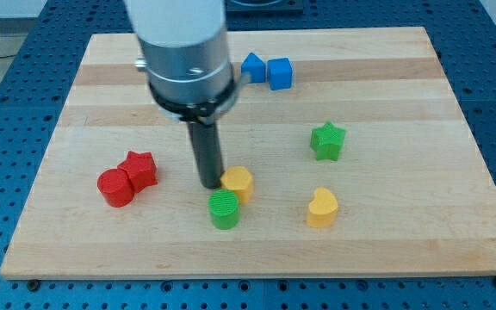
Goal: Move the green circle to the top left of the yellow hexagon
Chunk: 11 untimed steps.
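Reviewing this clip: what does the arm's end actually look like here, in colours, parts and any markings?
A pale grey-white cylindrical housing enters from the view's top, above a shiny silver collar with a small round fitting on its face. Below it sits a black ring, then a straight dark rod narrowing to my tip. No cables or lettering show.

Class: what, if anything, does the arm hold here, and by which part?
Nothing is held. My tip stands just left of the yellow hexagon, above the green circle.

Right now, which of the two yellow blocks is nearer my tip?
The yellow hexagon, just right of my tip and directly above the green circle. The other yellow block, heart-like in shape, sits apart, farther toward the view's right.
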### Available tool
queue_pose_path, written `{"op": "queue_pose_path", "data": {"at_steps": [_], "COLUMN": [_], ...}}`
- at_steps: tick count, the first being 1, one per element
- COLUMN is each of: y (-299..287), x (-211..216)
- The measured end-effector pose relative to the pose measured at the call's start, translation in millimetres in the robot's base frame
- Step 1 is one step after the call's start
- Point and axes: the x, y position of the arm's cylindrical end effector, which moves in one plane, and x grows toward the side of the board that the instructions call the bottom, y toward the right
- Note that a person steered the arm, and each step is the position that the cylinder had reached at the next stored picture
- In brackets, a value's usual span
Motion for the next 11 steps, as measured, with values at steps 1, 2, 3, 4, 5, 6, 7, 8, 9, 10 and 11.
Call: {"op": "queue_pose_path", "data": {"at_steps": [1,2,3,4,5,6,7,8,9,10,11], "y": [31,42,47,47,29,7,-10,-54,-43,16,15], "x": [7,11,39,64,69,68,68,67,42,40,42]}}
